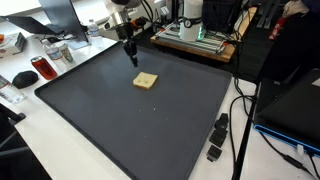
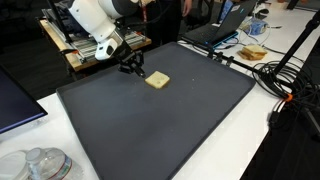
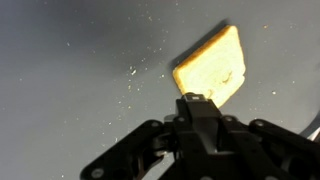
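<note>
Dark mat (image 1: 120, 120): open surface on every side of the bread slice (image 1: 146, 81), sole obstruction on it. Beyond the edges, a black device (image 1: 217, 138), cables (image 1: 241, 140) and a rack (image 1: 195, 40) hem approach.

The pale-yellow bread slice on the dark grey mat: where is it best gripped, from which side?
Grip the pale-yellow bread slice across two opposite straight edges, probably from above: it lies flat on the dark grey mat, so only its thin edges offer a hold. The shut black end effector must open first.
</note>
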